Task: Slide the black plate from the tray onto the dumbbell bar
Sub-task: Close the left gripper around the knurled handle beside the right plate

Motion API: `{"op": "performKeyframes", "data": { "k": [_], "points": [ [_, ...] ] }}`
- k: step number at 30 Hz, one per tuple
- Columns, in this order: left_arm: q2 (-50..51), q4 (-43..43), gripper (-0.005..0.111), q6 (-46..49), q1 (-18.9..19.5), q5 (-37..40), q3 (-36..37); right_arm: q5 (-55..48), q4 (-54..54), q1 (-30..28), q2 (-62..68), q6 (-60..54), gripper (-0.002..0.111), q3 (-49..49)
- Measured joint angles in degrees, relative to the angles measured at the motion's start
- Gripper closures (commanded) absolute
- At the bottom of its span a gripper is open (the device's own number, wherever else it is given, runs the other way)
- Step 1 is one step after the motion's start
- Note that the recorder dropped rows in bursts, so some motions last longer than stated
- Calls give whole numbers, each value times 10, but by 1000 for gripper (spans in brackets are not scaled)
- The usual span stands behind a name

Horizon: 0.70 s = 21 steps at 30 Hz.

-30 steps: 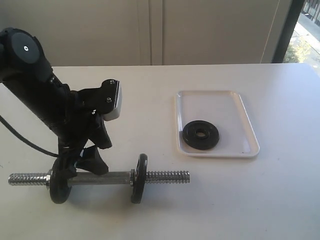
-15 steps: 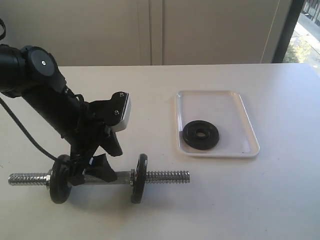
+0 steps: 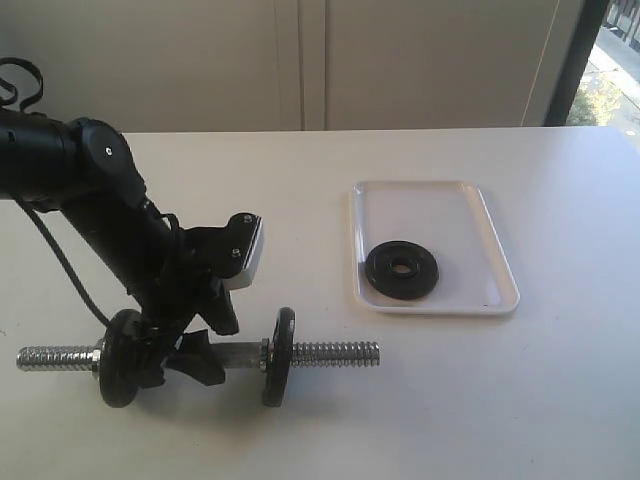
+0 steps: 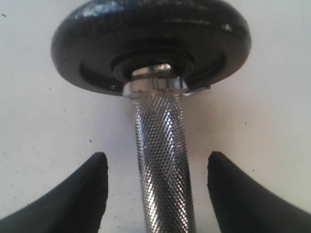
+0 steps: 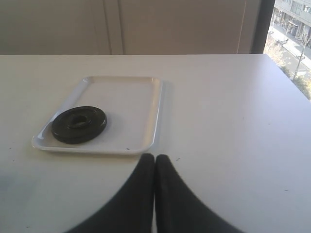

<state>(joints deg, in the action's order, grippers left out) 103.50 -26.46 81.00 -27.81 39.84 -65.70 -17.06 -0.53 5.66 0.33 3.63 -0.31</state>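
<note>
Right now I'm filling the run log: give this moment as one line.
left tool: open, straddling dumbbell bar, not touching | right tool: shut, apart from tray | black plate: flat in tray, untouched

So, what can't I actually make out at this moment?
Exterior view: tips of the left gripper, masked by its own body at the dumbbell bar.
Left wrist view: the bar beyond the black disc, which blocks it.
Exterior view: the right gripper, outside the frame.
Exterior view: a dark speck on the tray, too small to identify.
</note>
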Motion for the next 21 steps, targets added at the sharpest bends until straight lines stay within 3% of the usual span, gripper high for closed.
{"op": "performKeyframes", "data": {
  "k": [21],
  "points": [
    [5,11,43,-16,0,-27,0,0,0,0,0,5,108,0]
  ]
}}
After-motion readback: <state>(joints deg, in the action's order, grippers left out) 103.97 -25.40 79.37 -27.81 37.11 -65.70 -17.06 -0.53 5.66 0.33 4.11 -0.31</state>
